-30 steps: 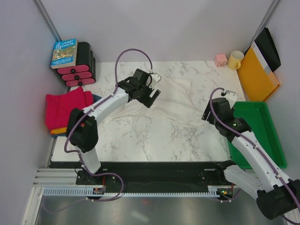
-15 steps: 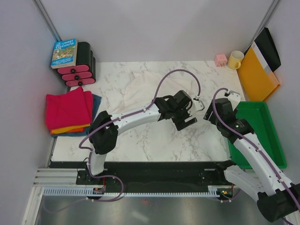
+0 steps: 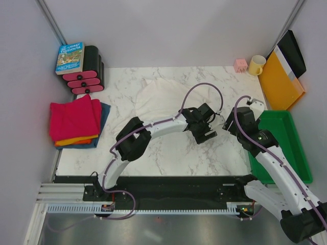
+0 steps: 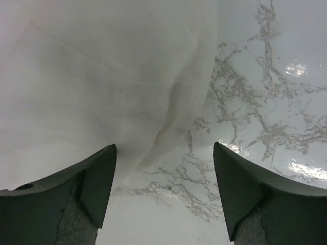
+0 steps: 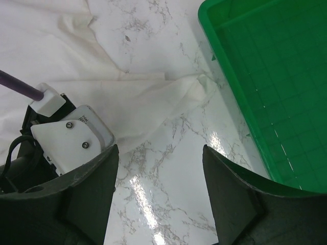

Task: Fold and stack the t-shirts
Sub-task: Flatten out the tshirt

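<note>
A cream-white shirt (image 3: 166, 99) lies spread and wrinkled across the middle of the marble table (image 3: 168, 153), its lower-right edge running under the two claws that meet right of centre in the top view. The left claw (image 3: 205, 133), on an arm stretched across from the lower left, hangs released over that edge. Its wrist view shows the fingers wide apart with nothing between them, thin cloth (image 4: 102, 76) filling the upper left and bare marble (image 4: 265, 102) the right. The right claw (image 3: 231, 121), just beside it, is also released and empty. Its wrist view shows a corner of the shirt (image 5: 148, 102) lying flat above the spread fingers, near the rim of a green tray (image 5: 265, 76) in the upper right. At the table's left edge sits a pile of folded shirts, well apart from the white one: a magenta shirt (image 3: 74, 116) on top, an orange shirt (image 3: 76, 140) beneath, and a blue shirt (image 3: 103, 113) peeking out at the right.
</note>
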Controlling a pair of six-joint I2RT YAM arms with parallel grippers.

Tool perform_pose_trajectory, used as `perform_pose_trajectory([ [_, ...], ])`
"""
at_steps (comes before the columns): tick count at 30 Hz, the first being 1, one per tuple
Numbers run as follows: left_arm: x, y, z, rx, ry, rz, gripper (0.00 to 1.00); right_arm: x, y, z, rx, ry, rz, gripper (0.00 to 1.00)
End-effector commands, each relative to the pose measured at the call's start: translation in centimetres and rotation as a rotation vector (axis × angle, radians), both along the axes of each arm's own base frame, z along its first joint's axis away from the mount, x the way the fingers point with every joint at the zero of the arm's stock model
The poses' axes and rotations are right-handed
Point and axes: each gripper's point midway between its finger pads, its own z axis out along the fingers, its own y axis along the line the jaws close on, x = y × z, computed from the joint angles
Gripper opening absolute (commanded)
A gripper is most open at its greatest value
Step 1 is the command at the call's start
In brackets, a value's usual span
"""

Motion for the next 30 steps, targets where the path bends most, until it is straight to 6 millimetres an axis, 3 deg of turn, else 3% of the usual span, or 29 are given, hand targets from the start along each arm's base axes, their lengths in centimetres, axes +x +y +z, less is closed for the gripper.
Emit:
perform_pose_trajectory([
  [1,1.0,-2.4,1.7,-0.079,-0.034,-0.025,0.71,-0.3,-0.2,0.9,0.009,-0.022,-0.015,0.74],
  [3,1.1,-2.2,1.3,-0.071,-0.032,-0.019,0.64,-0.4,-0.2,0.6,0.008,-0.016,-0.012,0.74],
  [6,1.5,-1.5,0.6,-0.054,-0.027,-0.005,0.46,-0.3,0.2,0.1,0.019,-0.008,0.0,0.74],
  [7,1.6,-1.4,0.3,-0.048,-0.025,-0.001,0.25,-0.3,0.2,0.0,0.023,-0.009,0.0,0.73],
  [9,2.0,-0.6,-0.1,-0.03,-0.021,0.017,0.02,-0.1,0.5,-0.2,0.032,-0.01,0.009,0.73],
  [12,2.2,1.1,0.1,-0.018,-0.01,0.048,0.02,0.2,0.7,-0.3,0.03,-0.009,0.021,0.73],
  [16,2.9,5.4,1.3,0.0,-0.011,0.114,0.02,0.6,1.4,-0.6,0.058,-0.021,0.044,0.73],
  [17,3.4,6.1,3.6,-0.034,-0.036,0.132,0.02,0.6,1.5,-1.0,0.062,-0.017,0.046,0.73],
  [18,3.7,7.1,4.2,-0.038,-0.041,0.15,0.02,0.6,1.6,-1.1,0.071,-0.019,0.046,0.73],
  [19,4.4,9.0,4.4,-0.033,-0.041,0.187,0.02,0.7,1.9,-1.3,0.081,-0.021,0.052,0.73],
  [20,4.9,10.1,6.9,-0.068,-0.075,0.208,0.02,0.7,2.0,-1.5,0.086,-0.02,0.055,0.73],
  [21,5.4,11.4,8.1,-0.08,-0.094,0.238,0.02,0.7,2.1,-1.5,0.094,-0.022,0.058,0.73],
  [22,6.1,13.8,8.2,-0.072,-0.092,0.287,0.02,0.7,2.3,-1.9,0.103,-0.02,0.062,0.73],
  [23,6.5,15.3,10.6,-0.107,-0.128,0.316,0.02,0.7,2.3,-1.9,0.105,-0.022,0.065,0.73],
  [25,7.5,19.5,10.9,-0.082,-0.137,0.386,0.02,0.6,2.4,-2.2,0.109,-0.022,0.07,0.73],
  [27,8.1,22.8,12.6,-0.077,-0.184,0.44,0.02,0.5,2.4,-2.3,0.108,-0.024,0.073,0.73],
  [28,8.7,25.7,12.4,-0.053,-0.182,0.502,0.02,0.5,2.5,-2.5,0.11,-0.025,0.076,0.73],
  [30,9.1,28.8,13.2,-0.04,-0.208,0.559,0.02,0.4,2.7,-2.6,0.119,-0.028,0.086,0.73],
])
